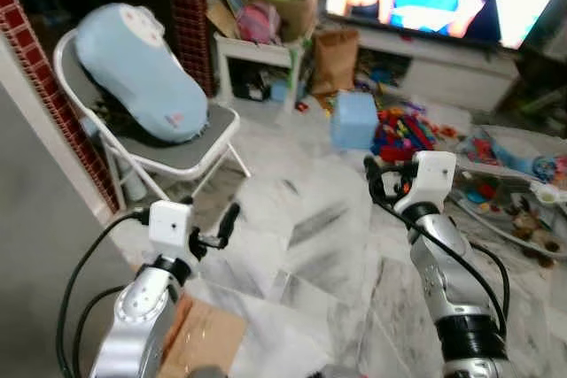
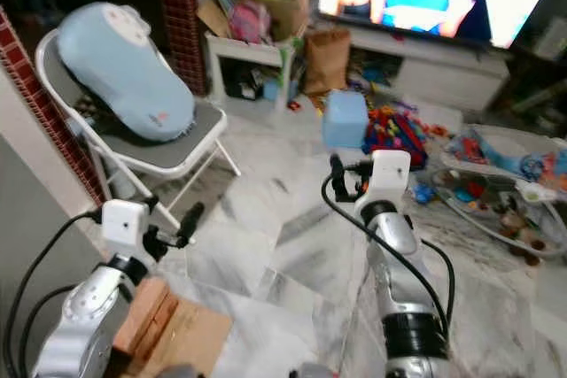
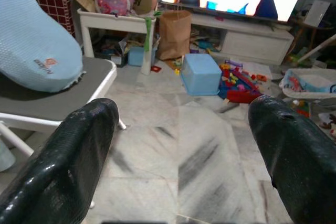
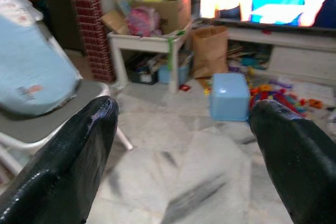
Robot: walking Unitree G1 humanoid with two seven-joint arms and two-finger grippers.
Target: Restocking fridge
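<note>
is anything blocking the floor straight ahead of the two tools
Nothing visible does: bare marble floor lies ahead of the open left tool and right tool. The folding chair stands left, the blue box and toys farther on.

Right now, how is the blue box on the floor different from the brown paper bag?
The blue box is pale blue with a lid on top; the brown paper bag is brown and open-topped. The box sits low and squat out on the marble floor, next to scattered toys; the bag stands taller, up against the TV stand. Both rest on the floor, upright.
</note>
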